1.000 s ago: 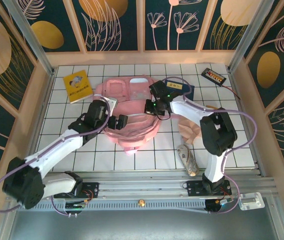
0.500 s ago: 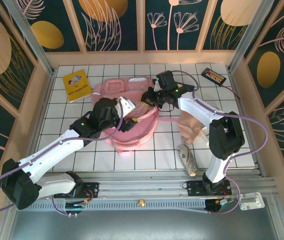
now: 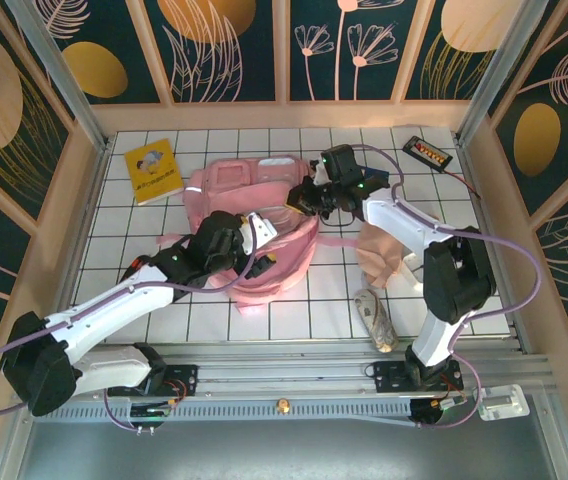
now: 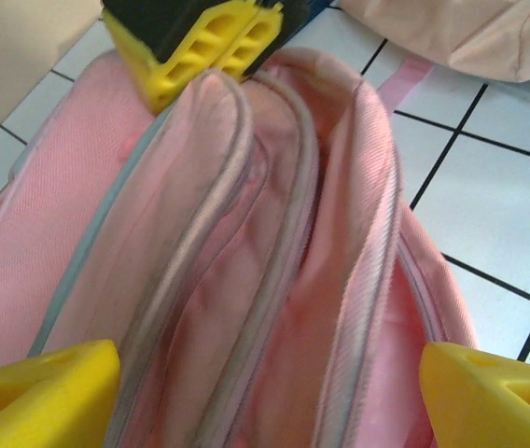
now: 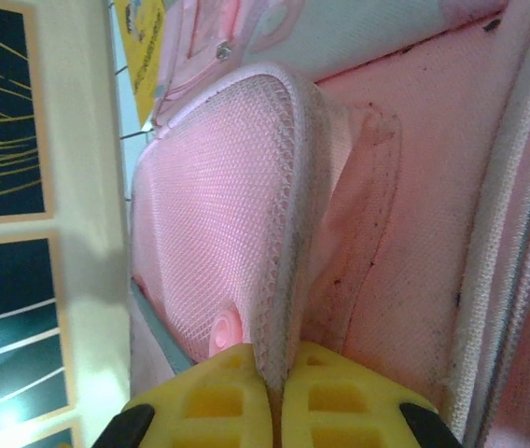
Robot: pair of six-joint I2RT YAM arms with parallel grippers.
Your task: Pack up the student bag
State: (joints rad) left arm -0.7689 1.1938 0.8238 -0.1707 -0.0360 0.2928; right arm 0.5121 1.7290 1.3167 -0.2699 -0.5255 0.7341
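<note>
The student bag [image 3: 232, 186] lies in the middle of the table, pink and slumped, with its top pulled open toward the right. My right gripper [image 3: 300, 197] is shut on the bag's mesh-lined rim [image 5: 288, 233] and holds it up; its yellow fingers [image 4: 211, 39] show at the top of the left wrist view. My left gripper [image 3: 268, 247] is open, with its jaws wide apart. Its yellow fingertips [image 4: 46, 390] stand on either side of the bag's pink zip folds [image 4: 274, 233], over the open mouth.
A yellow book [image 3: 155, 170] lies at the back left. A black device [image 3: 428, 152] with a cable sits at the back right. A beige cloth [image 3: 379, 255] and a rolled bundle [image 3: 374, 318] lie right of the bag. Wooden walls ring the tiled table.
My left gripper has moved right and nearer, onto the bag's open mouth, and its jaws have narrowed slightly. My right gripper has pulled the rim back and up, and the bag has bunched.
</note>
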